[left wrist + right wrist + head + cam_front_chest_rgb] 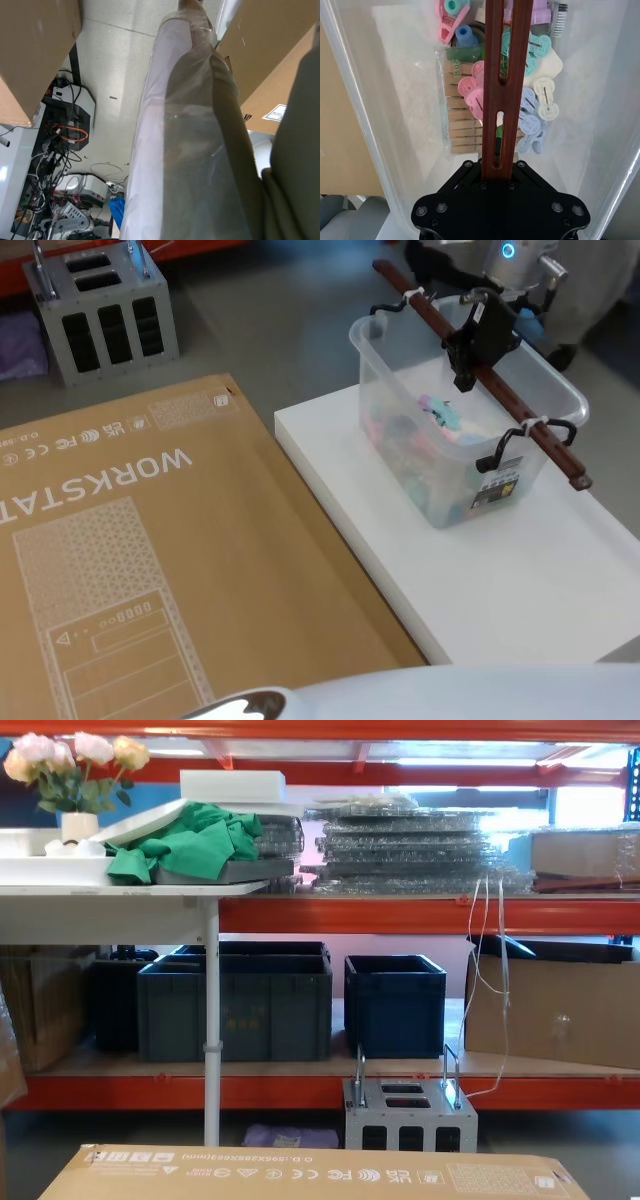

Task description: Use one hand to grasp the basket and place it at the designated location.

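The basket (pixel 437 455) is a translucent white tub standing on the white platform (pixel 520 580) at the right. Its dark reddish-brown bar handle (pixel 535 430) runs across the rim, tied on with white zip ties. My right gripper (pixel 468 348) comes in from the far side and is shut on the handle near its middle. In the right wrist view the handle (pixel 502 75) runs out from between the black jaws of the right gripper (pixel 500 172), above pastel clips and wooden clothespins (pixel 462 125) inside the basket. My left arm is parked low, beside a plastic-wrapped post (pixel 175 150).
A large flat cardboard box (pixel 130 570) lies left of the platform, touching its edge. A grey metal rack (pixel 100 310) stands on the floor at the back left. Dark blue crates (pixel 235 1000) sit on the shelf ahead.
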Available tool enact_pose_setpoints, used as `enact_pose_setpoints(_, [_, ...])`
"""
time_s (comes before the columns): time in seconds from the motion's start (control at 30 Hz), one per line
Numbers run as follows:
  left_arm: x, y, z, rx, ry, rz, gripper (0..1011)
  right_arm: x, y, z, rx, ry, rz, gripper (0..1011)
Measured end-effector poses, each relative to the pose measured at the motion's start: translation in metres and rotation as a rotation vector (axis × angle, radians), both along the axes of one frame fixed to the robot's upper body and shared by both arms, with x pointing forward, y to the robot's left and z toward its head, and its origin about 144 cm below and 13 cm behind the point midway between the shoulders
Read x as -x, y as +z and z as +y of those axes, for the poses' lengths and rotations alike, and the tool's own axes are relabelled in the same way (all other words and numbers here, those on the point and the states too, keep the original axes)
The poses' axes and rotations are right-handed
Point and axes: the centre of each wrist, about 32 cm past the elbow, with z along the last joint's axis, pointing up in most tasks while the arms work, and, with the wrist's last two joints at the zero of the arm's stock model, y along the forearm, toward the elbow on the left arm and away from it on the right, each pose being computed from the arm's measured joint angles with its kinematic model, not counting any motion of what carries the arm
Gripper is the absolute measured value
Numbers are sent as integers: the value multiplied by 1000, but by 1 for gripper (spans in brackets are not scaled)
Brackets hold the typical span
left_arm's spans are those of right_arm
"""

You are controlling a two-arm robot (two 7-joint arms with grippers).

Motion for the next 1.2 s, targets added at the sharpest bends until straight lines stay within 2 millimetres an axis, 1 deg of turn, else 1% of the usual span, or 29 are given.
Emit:
enact_pose_setpoints(0.37, [0,0,0,0,0,0,0,-2,-6,-2,-3,28,16,4])
enact_pose_setpoints(0.53, [0,0,0,0,0,0,0,-9,-13,3,-4,80,60,4])
enact_pose_setpoints(0.73, [0,0,0,0,0,0,0,-13,-16,7,-5,97,85,12])
enact_pose_setpoints(0.83, [0,0,0,0,0,0,0,-14,-17,8,-5,99,93,98])
enact_pose_setpoints(0.9, [0,0,0,0,0,0,0,-15,-17,8,-5,99,95,128])
enact_pose_setpoints(0.93, [0,0,0,0,0,0,0,-14,-17,9,-5,101,92,180])
enact_pose_setpoints(1.0, [0,0,0,0,0,0,0,-14,-17,8,-6,102,87,227])
enact_pose_setpoints(1.03, [0,0,0,0,0,0,0,-14,-16,8,-6,103,83,284])
enact_pose_setpoints(1.13, [0,0,0,0,0,0,0,-14,-16,8,-7,103,78,344])
enact_pose_setpoints(1.17, [0,0,0,0,0,0,0,-14,-16,8,-8,103,75,406])
enact_pose_setpoints(1.2, [0,0,0,0,0,0,0,-14,-16,8,-8,103,74,425])
